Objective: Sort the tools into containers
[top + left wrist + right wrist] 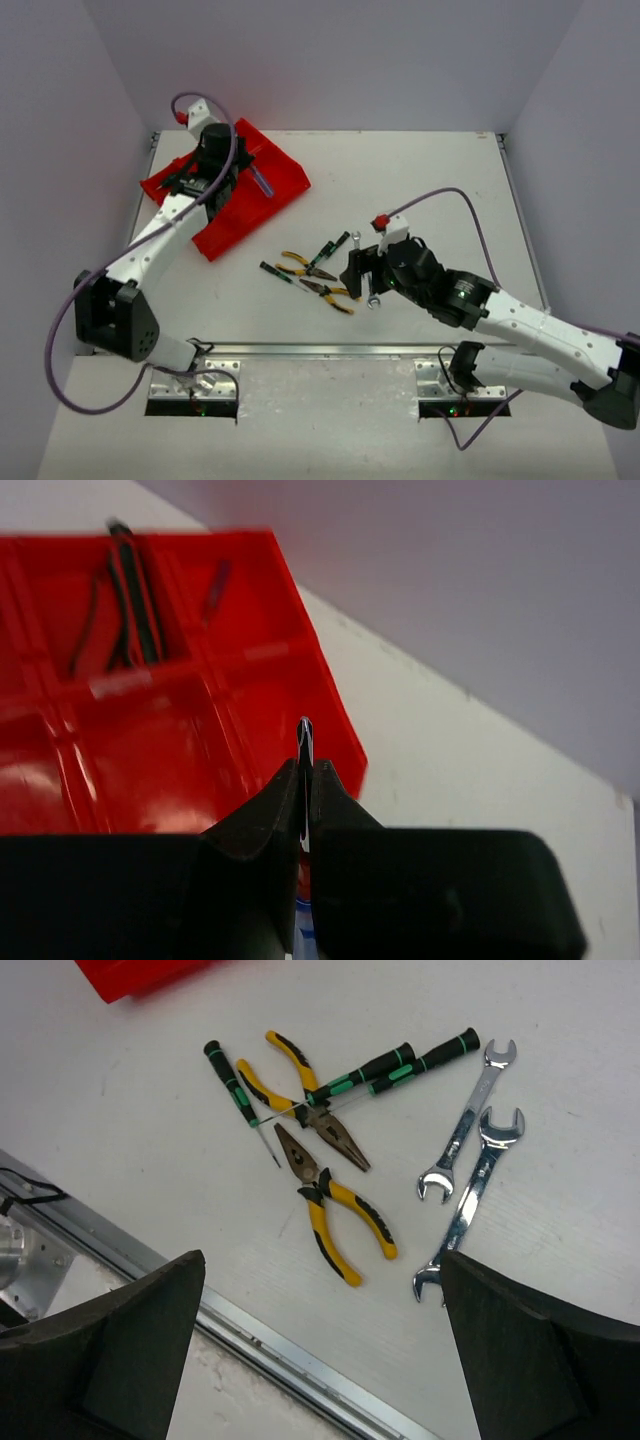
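Left hand [305, 780] is pinched shut on a blue screwdriver [305, 732], its tip past the fingertips, over the red tray's [320, 695] edge. Move left over a compartment, then release low. Right hand [360, 272] is wide open and empty, with pliers [335, 1220] and wrenches [470, 1130] on the worktop [150, 1160] beneath. No legible labels.

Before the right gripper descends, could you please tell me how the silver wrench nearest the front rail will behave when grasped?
The wrench looks like solid polished metal: probably stiff, heavy for its size, perhaps slippery. Lying flat on the table, it should slide, not roll. Pushed, it may nudge the second wrench alongside.
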Robot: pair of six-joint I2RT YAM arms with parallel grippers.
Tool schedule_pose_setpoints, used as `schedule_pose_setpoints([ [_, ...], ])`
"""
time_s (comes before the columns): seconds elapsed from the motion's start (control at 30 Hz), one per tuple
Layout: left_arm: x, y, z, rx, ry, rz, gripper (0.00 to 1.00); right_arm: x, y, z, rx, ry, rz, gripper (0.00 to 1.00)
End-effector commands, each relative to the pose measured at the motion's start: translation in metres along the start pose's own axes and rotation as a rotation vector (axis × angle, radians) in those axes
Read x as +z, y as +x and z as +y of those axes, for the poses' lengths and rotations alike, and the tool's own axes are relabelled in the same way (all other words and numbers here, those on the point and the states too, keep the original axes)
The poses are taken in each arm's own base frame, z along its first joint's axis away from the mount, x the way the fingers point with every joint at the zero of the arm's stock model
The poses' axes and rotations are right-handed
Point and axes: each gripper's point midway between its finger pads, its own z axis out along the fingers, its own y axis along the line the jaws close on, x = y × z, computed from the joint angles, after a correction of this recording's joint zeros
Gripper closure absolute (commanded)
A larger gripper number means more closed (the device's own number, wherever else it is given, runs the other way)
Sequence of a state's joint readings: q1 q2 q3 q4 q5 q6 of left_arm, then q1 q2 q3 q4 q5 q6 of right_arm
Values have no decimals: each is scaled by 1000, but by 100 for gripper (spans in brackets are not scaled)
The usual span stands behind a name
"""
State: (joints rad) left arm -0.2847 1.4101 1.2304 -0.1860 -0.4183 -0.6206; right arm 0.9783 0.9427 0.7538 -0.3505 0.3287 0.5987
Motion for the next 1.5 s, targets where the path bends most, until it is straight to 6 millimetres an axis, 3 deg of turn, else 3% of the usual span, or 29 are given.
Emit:
schedule_pose_setpoints([
  [0.0, 86, -108, 58, 50, -250, -217, 100, -22, 10, -12, 70, -8, -41, 1],
  [0.03, 118, -102, 62, 81, -248, -185, 100, -24, 17, -9, 86, -38, -29, 1],
  [0.07, 137, -112, 54, 120, -193, -181, 100, -27, 24, -8, 94, -62, -22, 1],
  [0.13, 161, -129, 25, 187, -51, -197, 100, -28, 37, -10, 93, -81, -4, 1],
  [0.17, 176, -134, 26, 222, -6, -203, 100, -29, 43, -12, 91, -90, -1, 1],
  [0.23, 207, -123, 42, 235, 10, -173, 100, -33, 45, -15, 101, -98, -28, 1],
  [0.3, 221, -125, 42, 202, 52, -170, 100, -32, 51, -22, 112, -84, -48, 1],
  [0.47, 239, -132, 20, 123, 185, -215, 100, -30, 56, -26, 151, -83, -80, 1],
  [0.67, 268, -111, 19, 70, 223, -179, 100, -19, 63, -26, 144, -56, -36, 1],
  [0.93, 296, -63, 49, 136, 153, -113, 100, -10, 70, -25, 120, -41, 5, 1],
  [1.03, 296, -48, 44, 224, 130, -101, 100, -8, 72, -30, 118, -20, 0, 1],
  [1.1, 293, -34, 30, 277, 139, -85, 99, -7, 71, -33, 115, -3, -5, 1],
  [1.13, 291, -33, 28, 301, 141, -79, 97, -7, 70, -33, 111, 1, -4, 1],
  [1.23, 277, -15, -7, 395, 217, -41, 80, -5, 70, -34, 94, 13, 3, 1],
  [1.27, 272, -13, -8, 409, 194, -32, 68, -4, 71, -36, 77, 23, 8, 1],
  [1.33, 264, -10, -16, 429, 182, -17, 33, 0, 75, -41, 38, 56, 36, 1],
  [1.37, 259, -14, -19, 435, 178, -19, 22, 0, 76, -43, 24, 70, 49, 1],
  [1.47, 236, -46, -30, 408, 146, -63, 12, 5, 71, -45, 8, 112, 69, 1],
])
